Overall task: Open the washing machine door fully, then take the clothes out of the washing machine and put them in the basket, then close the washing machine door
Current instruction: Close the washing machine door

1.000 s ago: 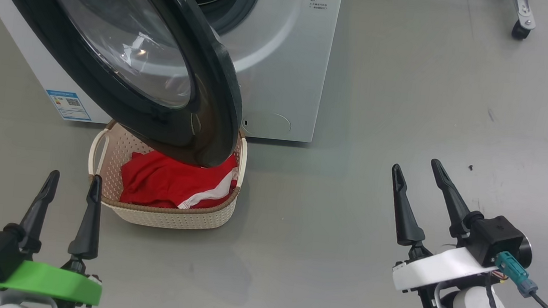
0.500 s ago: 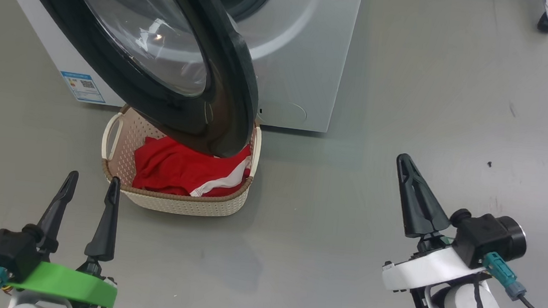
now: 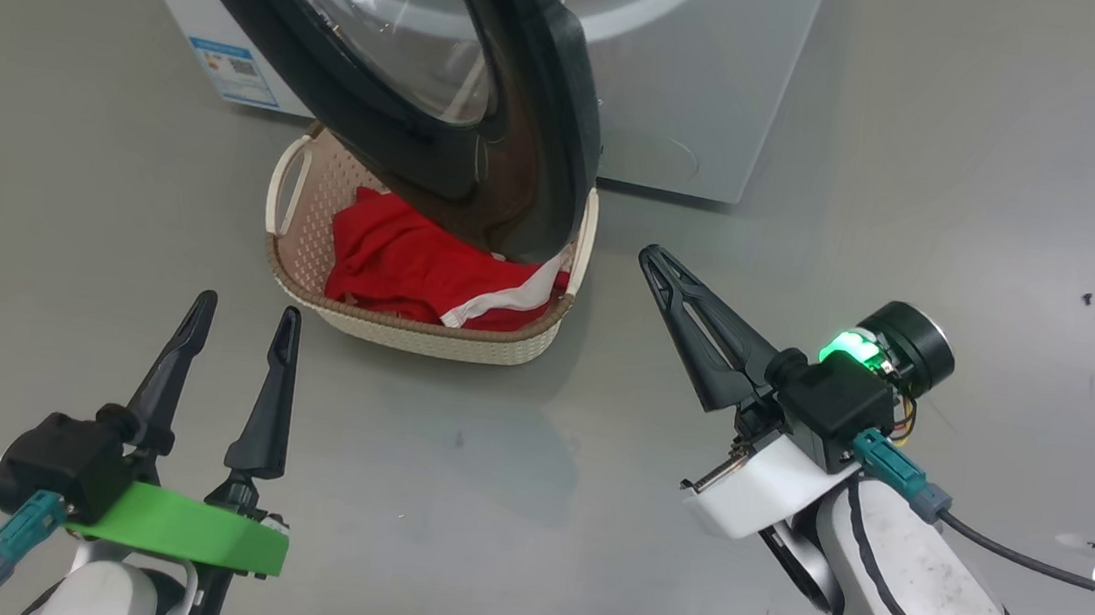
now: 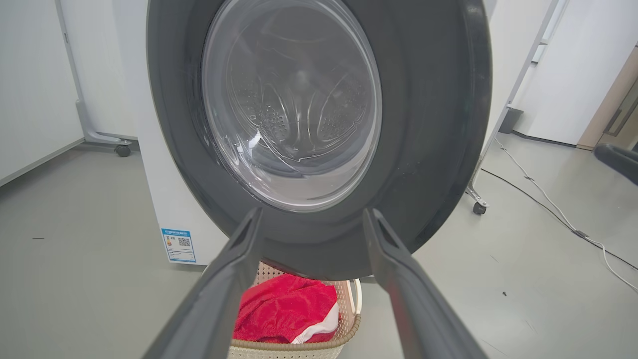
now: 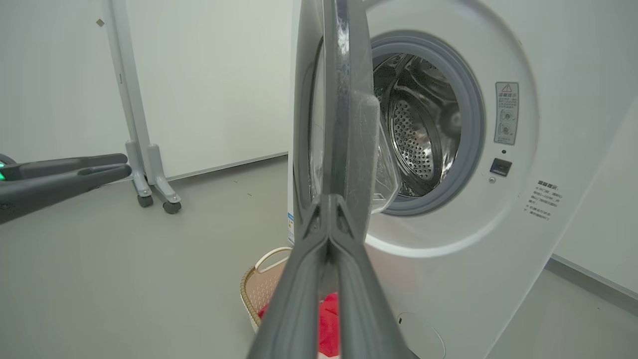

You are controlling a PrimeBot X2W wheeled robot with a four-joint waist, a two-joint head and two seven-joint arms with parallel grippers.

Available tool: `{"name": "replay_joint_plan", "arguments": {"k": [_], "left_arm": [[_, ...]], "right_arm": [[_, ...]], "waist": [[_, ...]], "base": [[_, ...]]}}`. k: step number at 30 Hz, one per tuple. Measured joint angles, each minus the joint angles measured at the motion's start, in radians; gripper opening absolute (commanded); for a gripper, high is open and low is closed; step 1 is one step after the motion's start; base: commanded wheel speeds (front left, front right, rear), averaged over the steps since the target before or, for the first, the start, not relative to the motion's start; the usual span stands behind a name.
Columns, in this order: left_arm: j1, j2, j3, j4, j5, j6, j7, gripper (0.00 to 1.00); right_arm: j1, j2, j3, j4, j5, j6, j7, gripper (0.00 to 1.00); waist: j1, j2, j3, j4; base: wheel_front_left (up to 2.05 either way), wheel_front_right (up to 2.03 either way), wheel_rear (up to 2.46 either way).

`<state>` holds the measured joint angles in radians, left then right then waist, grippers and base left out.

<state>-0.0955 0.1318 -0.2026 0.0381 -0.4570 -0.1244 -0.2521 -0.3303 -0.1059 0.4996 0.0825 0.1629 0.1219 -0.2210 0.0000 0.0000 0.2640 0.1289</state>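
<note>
Washing machine door (image 3: pixel 565 128) stands open, swung out from the washing machine (image 3: pixel 710 82), its lower rim over the basket (image 3: pixel 434 337). The basket sits on the floor (image 3: pixel 921 183) just in front of the machine. Red clothes (image 3: pixel 401 268) with a white stripe lie in the basket, partly hidden by the door. Left gripper (image 3: pixel 246 309) is near the basket, fingers spread, empty. Right gripper (image 3: pixel 655 258) is right of the basket, fingers pressed together, empty, pointing at the door edge.
</note>
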Motion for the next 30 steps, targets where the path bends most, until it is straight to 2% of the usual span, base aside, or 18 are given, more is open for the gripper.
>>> {"name": "replay_joint_plan", "arguments": {"k": [11,17,30], "left_arm": [[-0.070,-0.030,-0.046,0.010,-0.005,0.000,0.000,1.00],[-0.076,-0.040,-0.041,0.022,-0.008,-0.001,0.000,1.00],[-0.082,-0.047,-0.037,0.021,-0.015,-0.001,0.000,1.00]], "right_arm": [[-0.152,-0.042,0.076,0.079,-0.014,0.000,0.023,0.00],[-0.197,-0.053,0.110,0.129,0.024,0.000,0.023,0.00],[-0.275,-0.067,0.045,0.181,0.050,0.001,0.014,0.00]], "waist": [[0.0000,0.0000,0.089,0.129],[0.0000,0.0000,0.118,0.183],[0.0000,0.0000,0.163,0.206]], "base": [[0.00,0.00,0.00],[0.00,0.00,0.00],[0.00,0.00,0.00]]}}
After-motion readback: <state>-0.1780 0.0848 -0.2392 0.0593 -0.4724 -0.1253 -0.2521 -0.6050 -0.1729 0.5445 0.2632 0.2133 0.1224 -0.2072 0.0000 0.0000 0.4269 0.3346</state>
